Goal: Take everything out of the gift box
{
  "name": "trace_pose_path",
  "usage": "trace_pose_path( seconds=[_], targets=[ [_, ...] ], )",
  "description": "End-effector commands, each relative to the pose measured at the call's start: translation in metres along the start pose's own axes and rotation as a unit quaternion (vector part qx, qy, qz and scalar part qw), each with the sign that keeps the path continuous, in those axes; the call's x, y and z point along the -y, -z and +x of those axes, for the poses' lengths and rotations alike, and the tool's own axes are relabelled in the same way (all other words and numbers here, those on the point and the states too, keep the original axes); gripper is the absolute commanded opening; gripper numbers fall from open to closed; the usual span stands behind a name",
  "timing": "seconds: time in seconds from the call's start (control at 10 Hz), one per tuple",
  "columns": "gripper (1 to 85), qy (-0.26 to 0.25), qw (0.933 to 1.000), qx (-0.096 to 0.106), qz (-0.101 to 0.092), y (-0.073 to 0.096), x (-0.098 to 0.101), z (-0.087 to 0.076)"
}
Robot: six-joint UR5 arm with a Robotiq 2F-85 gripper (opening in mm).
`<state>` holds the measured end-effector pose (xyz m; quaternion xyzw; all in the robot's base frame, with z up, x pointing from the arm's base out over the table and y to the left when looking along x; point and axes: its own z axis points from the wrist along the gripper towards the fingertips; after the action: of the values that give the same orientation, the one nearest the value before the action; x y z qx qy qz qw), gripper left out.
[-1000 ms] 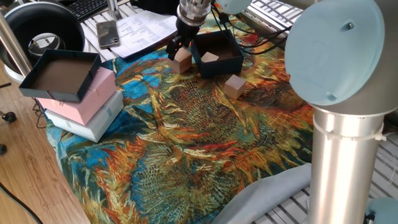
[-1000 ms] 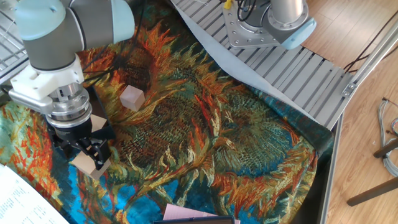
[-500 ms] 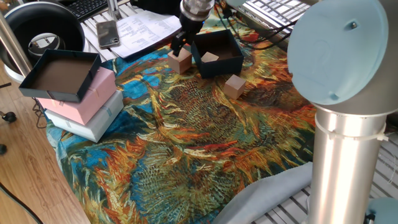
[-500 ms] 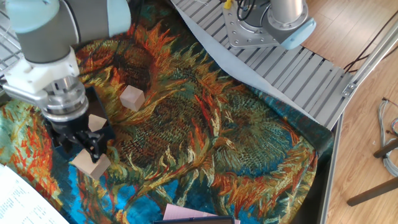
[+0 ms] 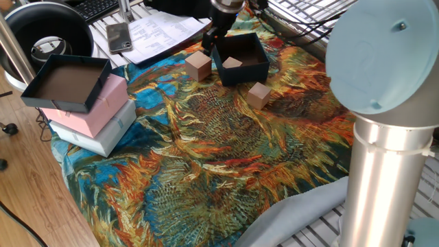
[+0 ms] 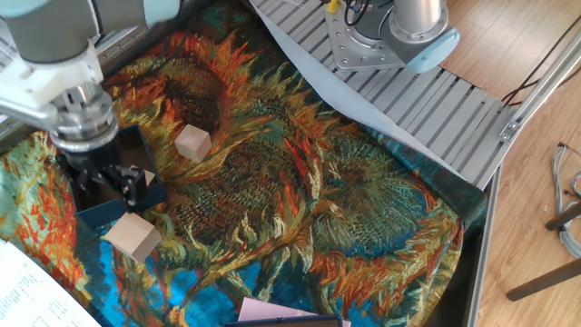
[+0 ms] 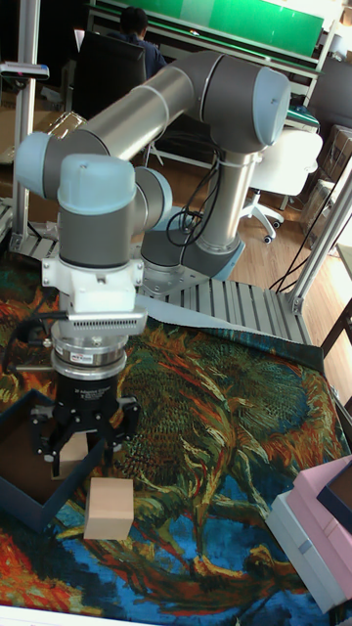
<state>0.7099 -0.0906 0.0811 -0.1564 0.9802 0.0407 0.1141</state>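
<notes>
The navy gift box [image 5: 248, 70] stands on the patterned cloth at the back, with one wooden cube [image 5: 232, 63] inside it. A second cube [image 5: 198, 65] rests on the cloth just left of the box, and it shows in front of the box as cube [image 7: 110, 507] in the tall fixed view. A third cube [image 5: 259, 94] lies in front of the box on the right. My gripper [image 6: 102, 182] hangs open and empty over the box [image 6: 98, 216], clear of the cube beside it [image 6: 132, 236]. In the tall fixed view the gripper [image 7: 86, 452] partly hides the cube inside [image 7: 70, 448].
A larger navy tray [image 5: 27, 94] sits on stacked pink [image 5: 96, 110] and white [image 5: 103, 137] boxes at the left edge. A phone [image 5: 118, 38] and papers [image 5: 159, 29] lie behind the cloth. The arm's thick base column [image 5: 384, 158] fills the right foreground.
The gripper moved away from the cube left of the box and back over the gift box. That cube now rests alone on the cloth.
</notes>
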Motion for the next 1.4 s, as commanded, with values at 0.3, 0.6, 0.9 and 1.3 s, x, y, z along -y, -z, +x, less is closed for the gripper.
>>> trace_pose_path(
  seconds=[0.3,0.6,0.9,1.3],
  targets=[
    [56.0,0.018,0.9998,0.002,-0.007,0.015,0.020,0.031],
    [56.0,0.026,0.9996,-0.002,-0.004,0.011,0.024,0.046],
    [57.7,0.026,0.9996,0.000,-0.014,0.000,0.020,0.057],
    [58.7,0.007,1.0000,0.000,-0.004,-0.010,0.008,0.060]
  ],
)
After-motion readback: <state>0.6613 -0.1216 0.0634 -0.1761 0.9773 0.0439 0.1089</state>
